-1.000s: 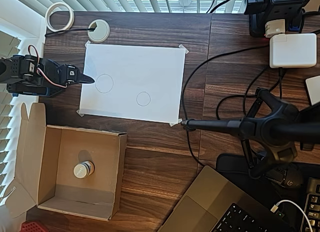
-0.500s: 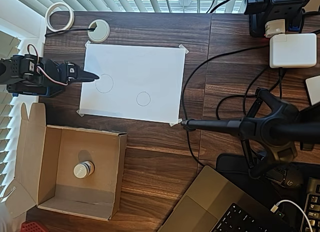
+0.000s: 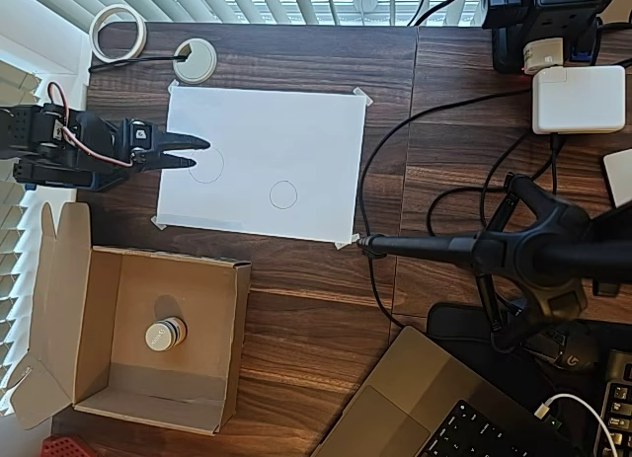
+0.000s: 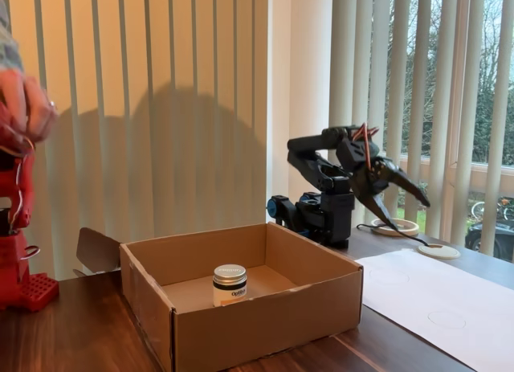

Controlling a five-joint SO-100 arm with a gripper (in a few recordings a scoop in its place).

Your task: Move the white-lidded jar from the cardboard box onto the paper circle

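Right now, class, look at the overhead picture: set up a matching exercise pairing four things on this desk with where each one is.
Things:
1. white-lidded jar
2. gripper
3. roll of tape
4. paper circle

Places:
a. top left corner of the desk
b. drawn on the white sheet, right of the larger circle
c. inside the cardboard box
d. above the sheet's left edge

Pairs: 1-c, 2-d, 3-a, 4-b

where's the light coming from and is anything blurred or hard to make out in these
Fixed view: daylight through the vertical blinds backlights the dark gripper, and a large soft shadow lies on the blinds behind the cardboard box; the red shape at the left edge is blurred. Overhead view: the paper circle is a faint outline.
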